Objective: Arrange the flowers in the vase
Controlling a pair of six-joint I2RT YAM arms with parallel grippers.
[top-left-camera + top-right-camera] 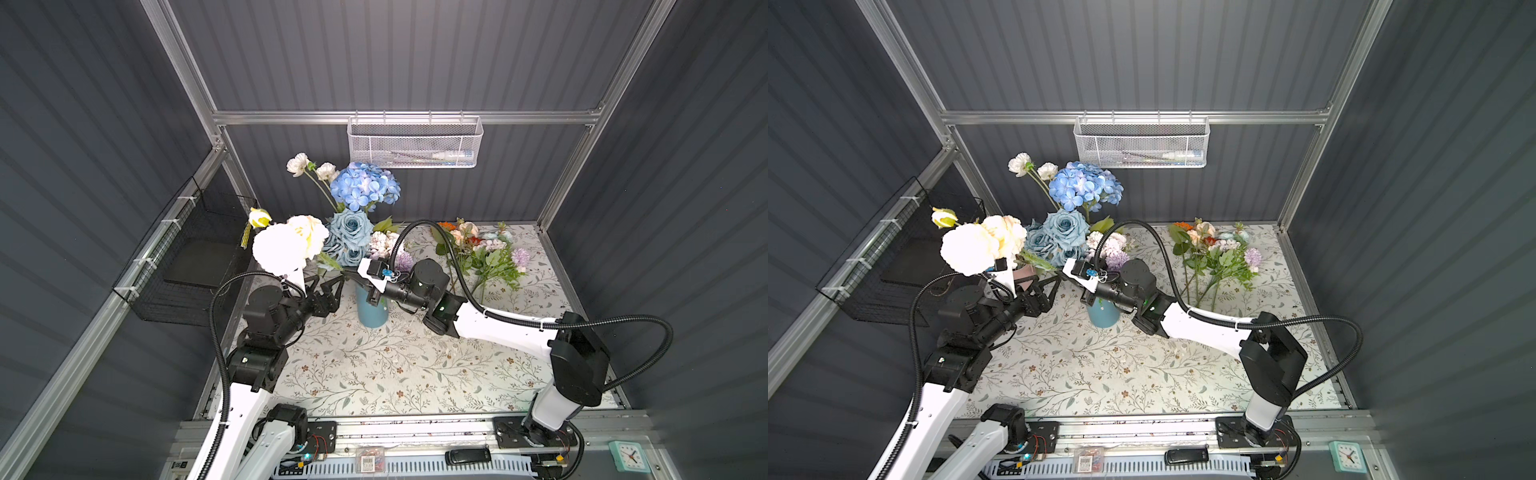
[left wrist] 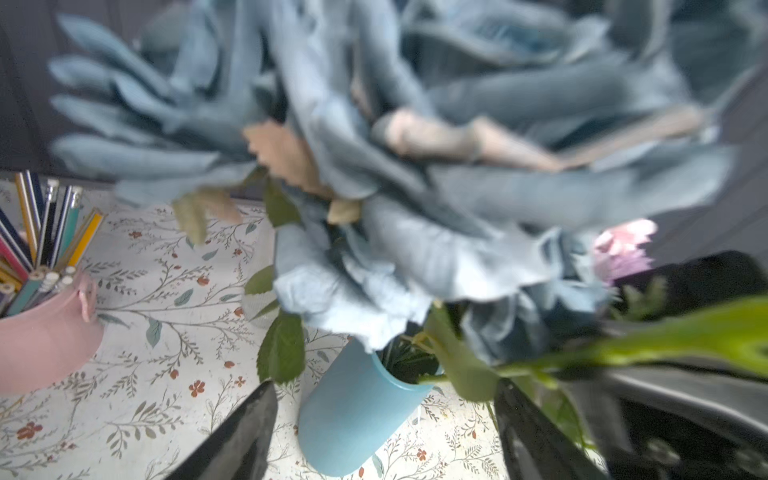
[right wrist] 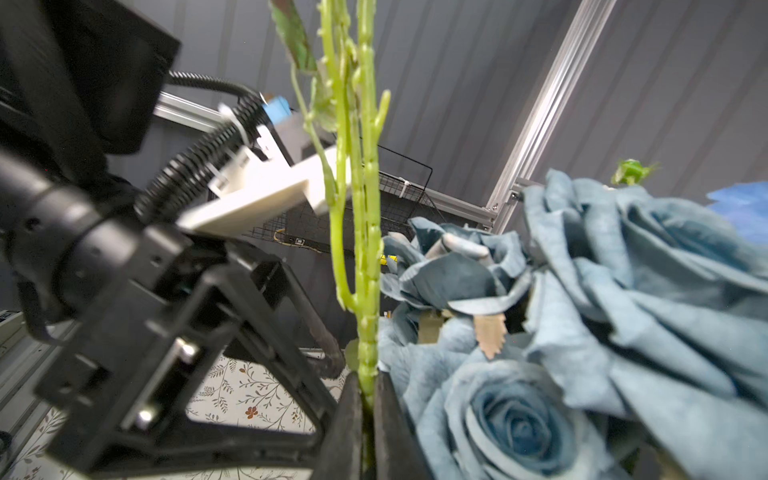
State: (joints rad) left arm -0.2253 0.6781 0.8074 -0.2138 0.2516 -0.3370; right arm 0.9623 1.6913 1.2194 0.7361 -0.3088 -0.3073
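Two grippers: both mine, tips near each other but apart, close above the vase.
Left gripper: jaws spread wide, nothing between them.
Left fingers: the vase body shows through the gap between them, lower down.
Right gripper: clamped on a green stem.
Right fingers: pressed together, with the stem rising straight out from between them.
Stem detail: knobbly and branched, with one leaf further up. It stands just beside my open left fingers, with no contact visible. I cannot tell if its lower end sits inside the vase.
Cream blooms: above my left fingers. They look like the head of the stem I hold, but the join is hidden.
Roses: dusty blue, in the vase, right against my right fingers.
Hydrangea: blue, in the vase, beyond the roses from both sets of fingers.
Loose bunch: lying on the patterned cloth, well apart from both grippers, out past my right arm.
Pencil cup: pink, off to the side of my left fingers, apart from the vase.
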